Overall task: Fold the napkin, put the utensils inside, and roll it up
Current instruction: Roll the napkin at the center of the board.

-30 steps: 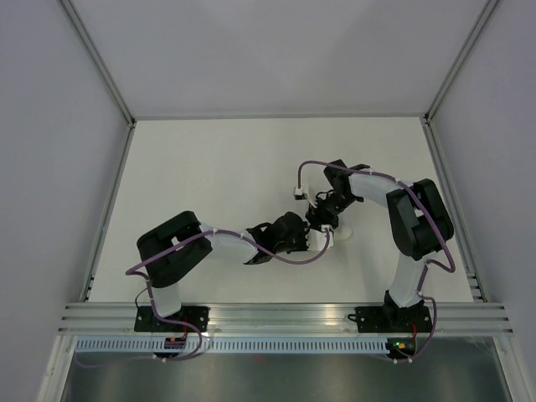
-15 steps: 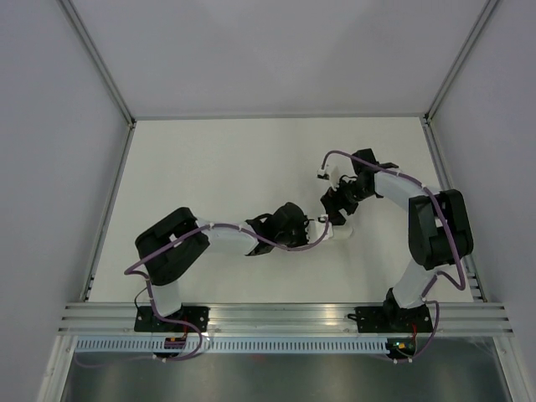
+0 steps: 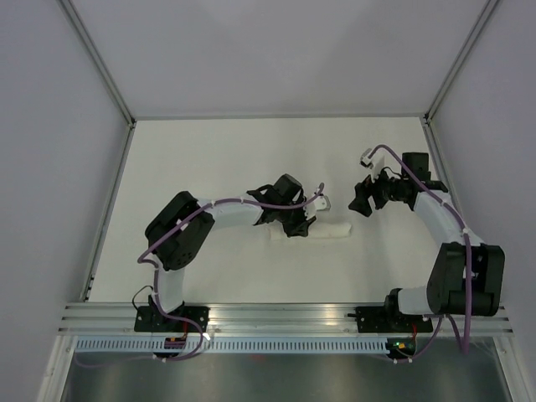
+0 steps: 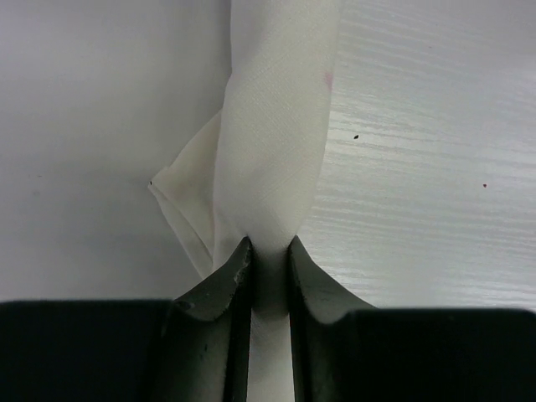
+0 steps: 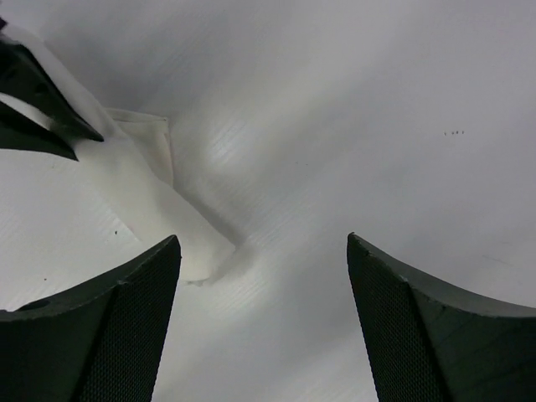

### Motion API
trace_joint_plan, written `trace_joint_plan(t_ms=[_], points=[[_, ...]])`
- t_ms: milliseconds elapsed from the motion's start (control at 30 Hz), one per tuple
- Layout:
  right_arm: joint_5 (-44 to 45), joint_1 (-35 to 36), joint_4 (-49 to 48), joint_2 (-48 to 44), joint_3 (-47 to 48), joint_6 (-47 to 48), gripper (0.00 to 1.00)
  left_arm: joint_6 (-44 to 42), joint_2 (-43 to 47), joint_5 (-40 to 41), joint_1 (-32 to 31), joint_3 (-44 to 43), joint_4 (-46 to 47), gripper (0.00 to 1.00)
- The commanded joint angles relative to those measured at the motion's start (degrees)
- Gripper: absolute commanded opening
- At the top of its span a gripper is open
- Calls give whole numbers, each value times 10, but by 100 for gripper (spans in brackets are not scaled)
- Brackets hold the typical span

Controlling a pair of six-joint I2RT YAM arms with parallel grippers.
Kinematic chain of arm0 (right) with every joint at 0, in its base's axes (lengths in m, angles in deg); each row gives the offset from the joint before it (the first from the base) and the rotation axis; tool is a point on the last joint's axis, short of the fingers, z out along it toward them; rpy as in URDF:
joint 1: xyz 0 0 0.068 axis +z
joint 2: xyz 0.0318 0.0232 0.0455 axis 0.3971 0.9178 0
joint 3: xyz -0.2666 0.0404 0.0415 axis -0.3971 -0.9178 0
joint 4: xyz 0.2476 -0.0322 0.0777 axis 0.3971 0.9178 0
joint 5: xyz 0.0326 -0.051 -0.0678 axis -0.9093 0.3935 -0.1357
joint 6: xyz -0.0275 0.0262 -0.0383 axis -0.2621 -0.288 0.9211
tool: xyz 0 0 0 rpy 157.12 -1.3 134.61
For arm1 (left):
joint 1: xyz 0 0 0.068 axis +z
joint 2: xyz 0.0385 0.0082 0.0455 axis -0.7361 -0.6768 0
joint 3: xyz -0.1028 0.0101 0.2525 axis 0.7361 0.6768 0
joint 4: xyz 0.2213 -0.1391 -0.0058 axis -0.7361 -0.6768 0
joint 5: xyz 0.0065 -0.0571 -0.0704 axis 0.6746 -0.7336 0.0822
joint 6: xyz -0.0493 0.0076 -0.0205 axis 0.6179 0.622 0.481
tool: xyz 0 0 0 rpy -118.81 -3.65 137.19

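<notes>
At mid-desk (image 3: 209, 167), rolled napkin (image 3: 331, 229) lies 9-to-3 seen from overhead, left gripper (image 3: 299, 228) pinching it near its middle, a little toward 9 o'clock; right gripper (image 3: 362, 203), spread wide and empty, sits off its 2 o'clock.

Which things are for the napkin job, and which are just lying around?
For the job:
- rolled napkin, pinched by the left gripper
- right gripper, open, apart from the napkin
- utensils: none can be seen

Just lying around:
- nothing extra that I can see, only the table underneath
</notes>
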Motion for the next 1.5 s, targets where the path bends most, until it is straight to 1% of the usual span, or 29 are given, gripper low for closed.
trace_joint_plan(t_ms=[0,100,133,200,267,300,367,400,500,567,700,833,967,1067,1267,1333,1367,1400,1433,1467], points=[[-58,2,-41,-84,-57,46,85,36,-53,-67,17,-28,-119,2],[-71,6,-28,-127,-89,98,85,35,-80,-90,28,-58,-158,2],[-72,9,-15,-135,-93,139,85,34,-85,-103,31,-65,-175,2],[-73,22,7,-154,-111,174,84,32,-105,-116,37,-84,-193,2],[-64,36,3,-168,-140,192,83,32,-119,-129,40,-96,-214,2],[-38,66,-13,-183,-151,191,83,32,-125,-134,46,-109,-221,2],[-3,100,-44,-200,-177,184,83,33,-149,-144,50,-126,-247,2],[38,137,-77,-214,-204,178,83,33,-157,-147,54,-141,-256,2],[81,200,-122,-231,-237,169,83,36,-175,-160,61,-158,-275,2],[104,218,-133,-225,-241,170,82,36,-186,-173,64,-165,-283,2],[140,266,-157,-187,-241,168,80,39,-211,-192,74,-196,-323,2],[191,315,-188,-161,-254,165,78,39,-218,-198,76,-204,-331,2],[220,364,-216,-134,-261,156,77,40,-226,-203,78,-211,-341,2],[235,381,-237,-112,-263,153,76,41,-231,-211,80,-219,-348,2],[255,394,-254,-77,-257,152,72,46,-239,-218,82,-234,-356,3],[260,395,-260,-65,-256,149,67,48,-242,-218,82,-237,-356,4],[259,396,-259,-58,-252,149,65,53,-242,-216,82,-241,-355,6],[260,397,-258,-56,-251,148,60,57,-243,-215,82,-243,-356,8],[261,397,-259,-52,-251,144,56,61,-243,-205,83,-246,-355,12],[262,398,-254,-50,-248,144,51,68,-242,-203,82,-248,-351,14]])
